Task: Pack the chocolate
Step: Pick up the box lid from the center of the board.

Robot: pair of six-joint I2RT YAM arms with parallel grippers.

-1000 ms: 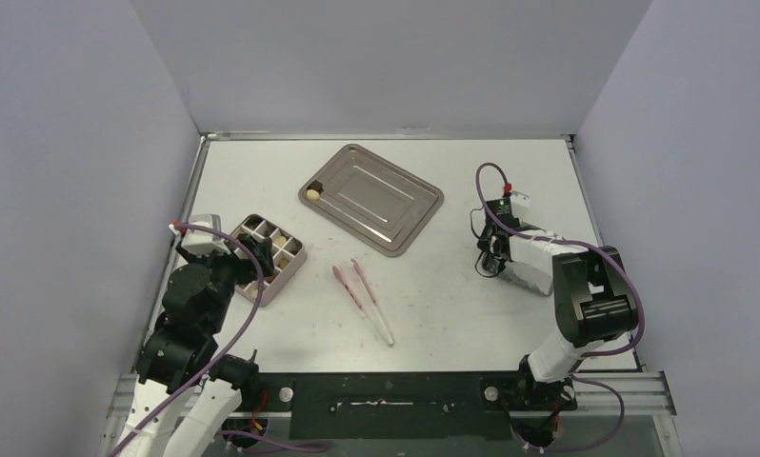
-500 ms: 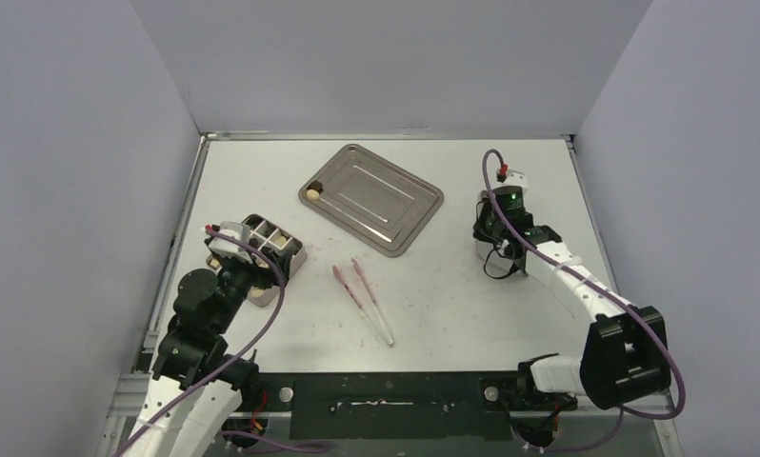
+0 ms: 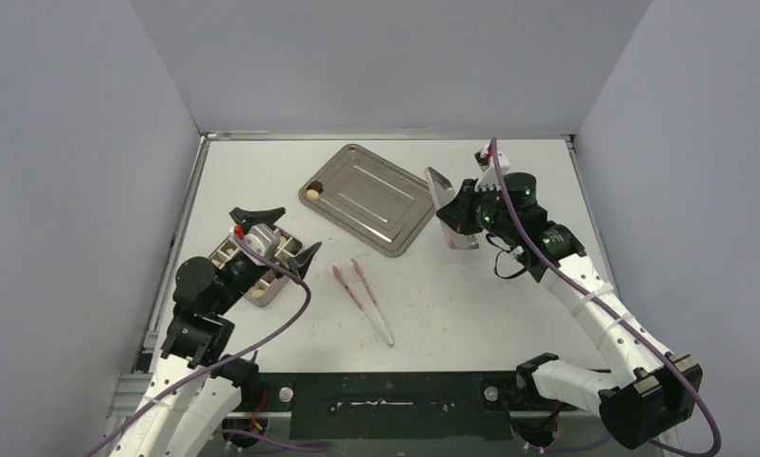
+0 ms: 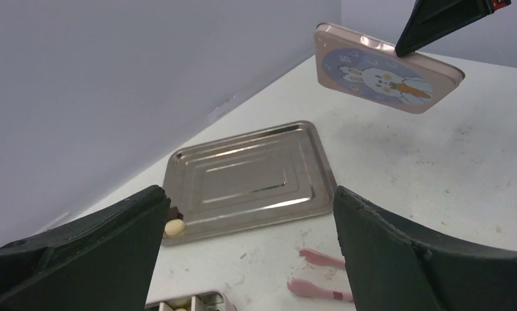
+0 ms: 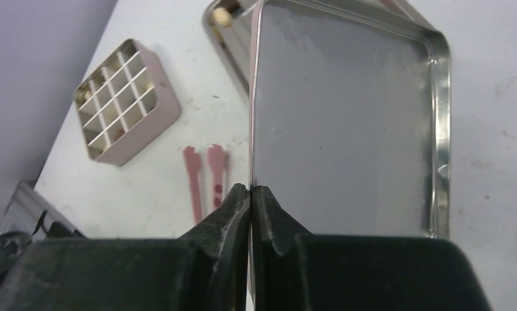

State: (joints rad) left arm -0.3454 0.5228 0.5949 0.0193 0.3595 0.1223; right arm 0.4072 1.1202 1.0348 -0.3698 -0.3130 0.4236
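Two bits of chocolate (image 3: 312, 192) wait on the metal tray (image 3: 376, 202); some sit in the divided box (image 5: 127, 102). The left end effector (image 3: 283, 236) is open over it, and the right end effector (image 5: 250, 194) pinches the lid (image 5: 346, 116).

You have two loose chunks on the metal tray (image 3: 376, 195), tucked into its left corner and touching: a cream-white chunk (image 3: 312, 194) and a dark brown chunk (image 3: 316, 186) just behind it, against the rim. More chocolate (image 5: 118, 134) sits in the cells of the divided box (image 5: 149, 133) near the table's (image 3: 510, 305) left edge. You can make out brown and cream bits, though not how many.
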